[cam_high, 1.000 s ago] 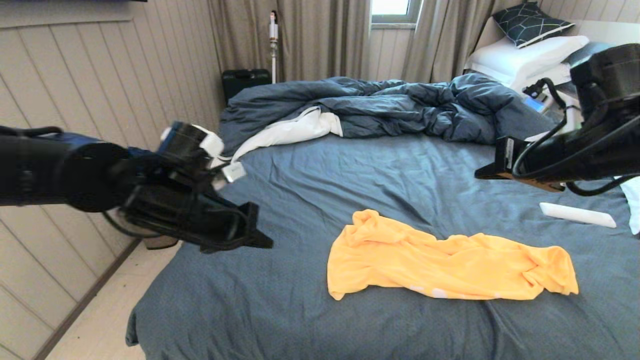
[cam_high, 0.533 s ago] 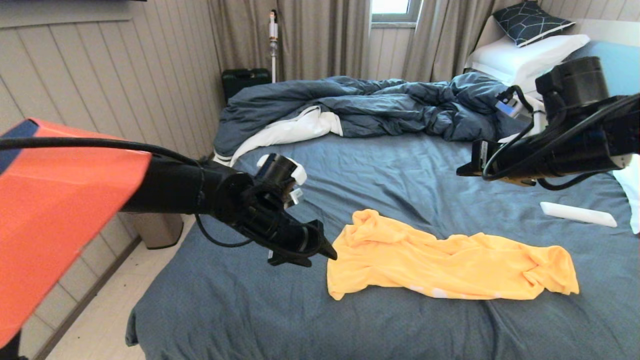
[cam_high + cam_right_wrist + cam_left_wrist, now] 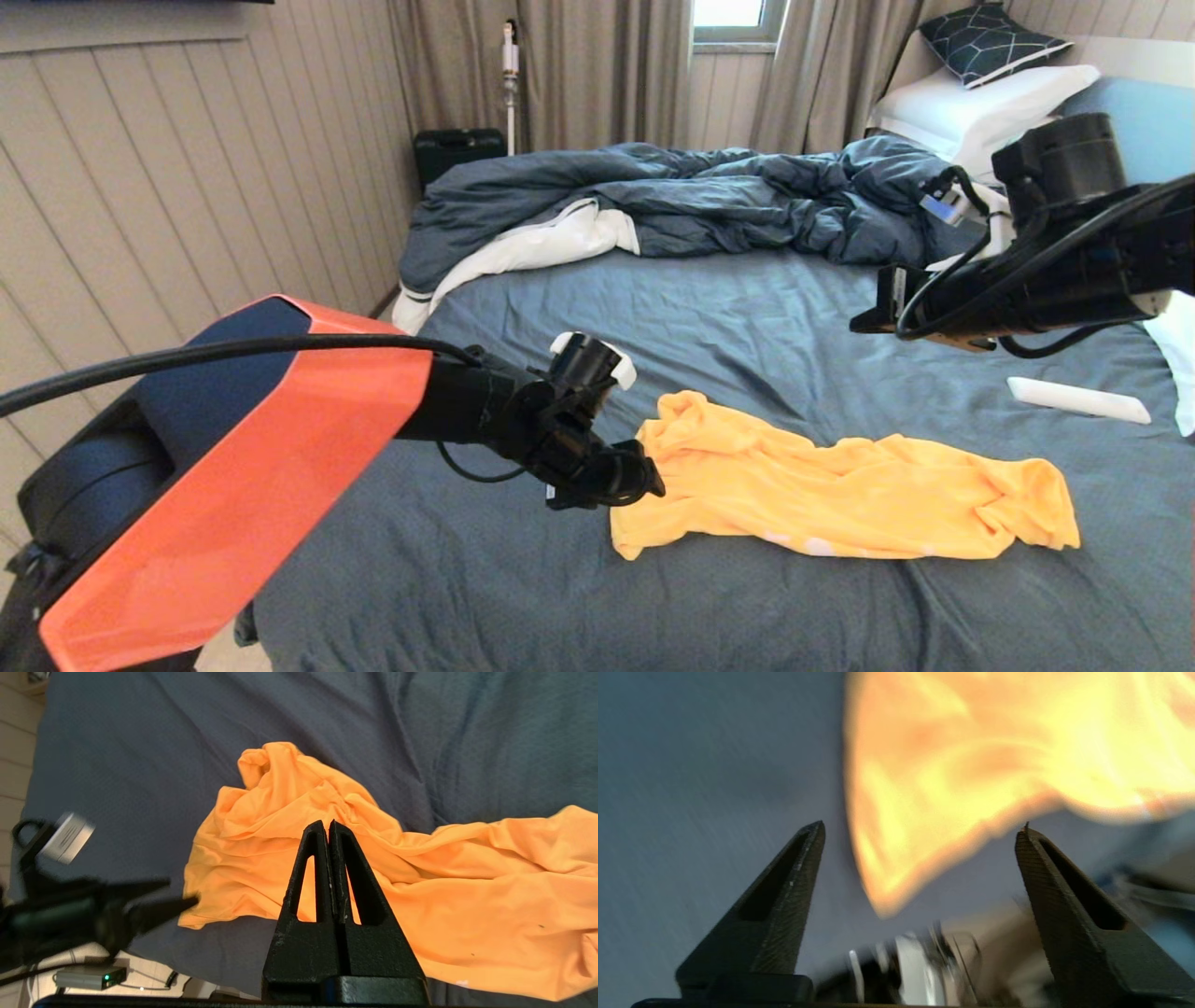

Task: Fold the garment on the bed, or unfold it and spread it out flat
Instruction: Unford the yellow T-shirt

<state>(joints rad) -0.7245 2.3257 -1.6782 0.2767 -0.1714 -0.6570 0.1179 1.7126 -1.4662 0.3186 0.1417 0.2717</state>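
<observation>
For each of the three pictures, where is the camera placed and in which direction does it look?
Head view: on the robot's head, looking forward and down over the bed; both arms show.
Left wrist view: behind the left hand, its fingers apart, facing the garment edge.
Right wrist view: behind the shut right hand, looking down on the garment; the left hand shows too.
All three share the garment on the blue sheet.

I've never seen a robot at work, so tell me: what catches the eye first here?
The bright yellow-orange garment lies crumpled in a long strip across the slate-blue bed. The left gripper, on an arm with a big orange shell, reaches its open fingers to the shirt's near-left end. The right gripper hangs shut above the bed, with a rumpled dark duvet behind.
</observation>
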